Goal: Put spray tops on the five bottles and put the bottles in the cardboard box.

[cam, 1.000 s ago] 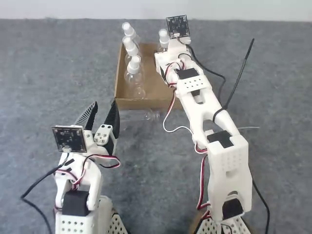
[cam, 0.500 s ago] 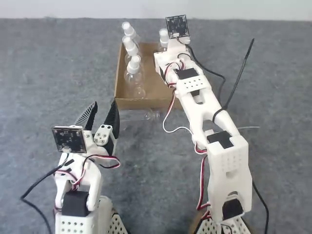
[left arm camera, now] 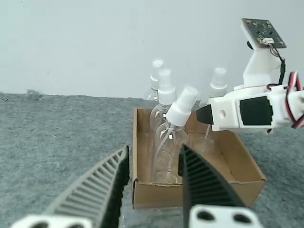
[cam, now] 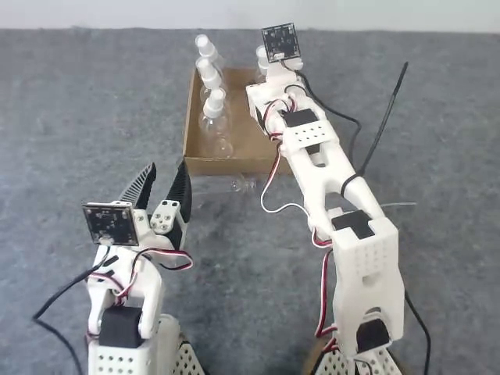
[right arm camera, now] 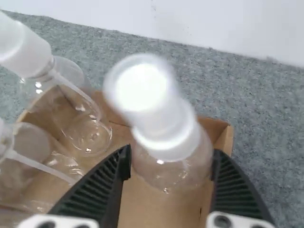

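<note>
Grey matting [cam: 78, 117], perhaps felt, meets a pale wall [left arm camera: 95, 38] behind the box [cam: 226, 166].

the left gripper [left arm camera: 153, 159] is held high with its fingers spread, facing the cardboard box [left arm camera: 247, 168] on grey carpet [left arm camera: 61, 133]. inside, three spray-topped bottles stand in a row: nearest bottle [left arm camera: 166, 147], top tilted, middle bottle [left arm camera: 165, 83], far bottle [left arm camera: 156, 69]. beside them a fourth bottle [left arm camera: 217, 83] is upright, with the right gripper [left arm camera: 205, 115] at it.
</note>
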Robot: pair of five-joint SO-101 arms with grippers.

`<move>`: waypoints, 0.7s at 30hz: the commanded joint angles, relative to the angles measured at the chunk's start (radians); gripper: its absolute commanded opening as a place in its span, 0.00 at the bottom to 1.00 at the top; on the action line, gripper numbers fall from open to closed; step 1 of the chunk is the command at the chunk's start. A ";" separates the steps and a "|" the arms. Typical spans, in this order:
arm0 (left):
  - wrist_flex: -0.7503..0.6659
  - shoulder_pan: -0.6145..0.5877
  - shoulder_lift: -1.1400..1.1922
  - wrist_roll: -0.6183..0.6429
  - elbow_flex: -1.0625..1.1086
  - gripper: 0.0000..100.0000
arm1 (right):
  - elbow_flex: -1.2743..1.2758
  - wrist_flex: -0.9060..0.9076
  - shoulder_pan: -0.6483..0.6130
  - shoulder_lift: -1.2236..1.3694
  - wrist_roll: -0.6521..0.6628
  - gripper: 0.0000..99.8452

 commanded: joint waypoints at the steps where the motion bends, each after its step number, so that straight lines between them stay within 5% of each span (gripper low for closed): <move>1: -0.006 0.000 -0.008 -0.008 -0.085 0.16 | -0.064 0.010 -0.013 -0.030 0.017 0.28; 21: -0.015 -0.005 -0.008 -0.008 -0.085 0.16 | -0.069 0.199 -0.027 -0.154 0.009 0.28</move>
